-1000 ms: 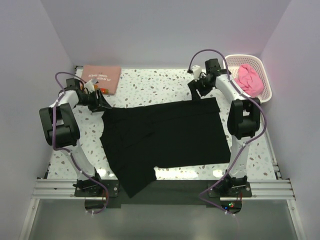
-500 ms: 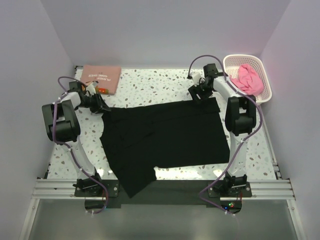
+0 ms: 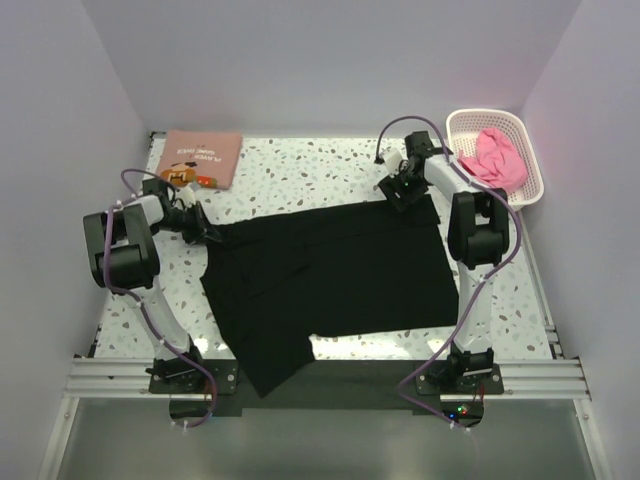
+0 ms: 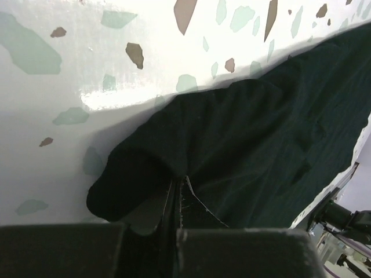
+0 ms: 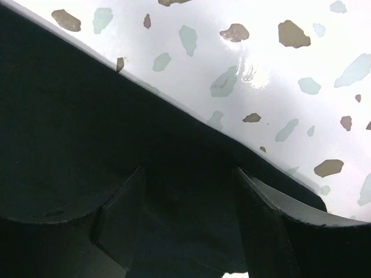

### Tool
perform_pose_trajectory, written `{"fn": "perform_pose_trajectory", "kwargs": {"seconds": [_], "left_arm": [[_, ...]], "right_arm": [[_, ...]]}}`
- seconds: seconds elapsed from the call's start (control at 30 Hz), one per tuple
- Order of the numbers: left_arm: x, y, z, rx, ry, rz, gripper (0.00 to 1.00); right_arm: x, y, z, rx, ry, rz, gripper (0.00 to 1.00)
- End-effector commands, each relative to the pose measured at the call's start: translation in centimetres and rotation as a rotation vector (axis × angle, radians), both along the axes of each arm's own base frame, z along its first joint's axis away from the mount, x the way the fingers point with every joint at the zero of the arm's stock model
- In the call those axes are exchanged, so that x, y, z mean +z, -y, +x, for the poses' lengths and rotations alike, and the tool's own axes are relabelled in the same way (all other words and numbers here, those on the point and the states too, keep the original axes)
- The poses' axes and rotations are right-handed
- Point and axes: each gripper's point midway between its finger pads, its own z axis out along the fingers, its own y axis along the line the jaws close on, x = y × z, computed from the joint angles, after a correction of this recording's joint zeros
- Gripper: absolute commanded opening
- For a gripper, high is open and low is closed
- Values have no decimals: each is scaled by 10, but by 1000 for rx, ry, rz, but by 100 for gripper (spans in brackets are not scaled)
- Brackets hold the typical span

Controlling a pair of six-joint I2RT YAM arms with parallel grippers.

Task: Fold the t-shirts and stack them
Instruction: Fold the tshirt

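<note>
A plain black t-shirt (image 3: 330,275) lies spread flat across the middle of the table, one sleeve hanging over the near edge. My left gripper (image 3: 207,233) sits at its far left corner. In the left wrist view the left gripper (image 4: 177,188) is shut on a pinch of the black cloth (image 4: 261,133). My right gripper (image 3: 405,193) is at the shirt's far right edge. In the right wrist view it (image 5: 188,194) stands open, with the black cloth (image 5: 69,116) under and between its fingers. A bright pink t-shirt (image 3: 497,160) lies in the basket. A salmon-pink printed t-shirt (image 3: 203,157) lies folded at the far left.
The white-and-pink lattice basket (image 3: 530,185) stands at the far right corner, just beyond the right arm. The speckled tabletop (image 3: 310,170) shows bare behind the black shirt. Purple walls close in the left, back and right sides.
The left gripper has dropped onto the black shirt's far left corner and shut on it. The right gripper has edged down onto the far right edge and stays open.
</note>
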Motion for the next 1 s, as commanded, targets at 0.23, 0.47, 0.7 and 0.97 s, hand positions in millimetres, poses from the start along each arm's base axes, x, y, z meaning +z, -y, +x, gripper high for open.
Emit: {"fn": "perform_pose_trajectory", "kwargs": {"seconds": [0.23,0.47,0.7,0.97], "left_arm": [[-12,-45,40,59,44,197,0],[-20,-62,79,48,79,240,0],[-4,-59,107,-48,184,219,16],[111,-48,90,-309,535,329,70]], "right_arm": [[-3,11,5,3,-1,-69,64],[-5,9,19,-16,27,-60,64],[17,0,31,-29,73,-12,64],[113,-23,-5,63,165,142,71]]}}
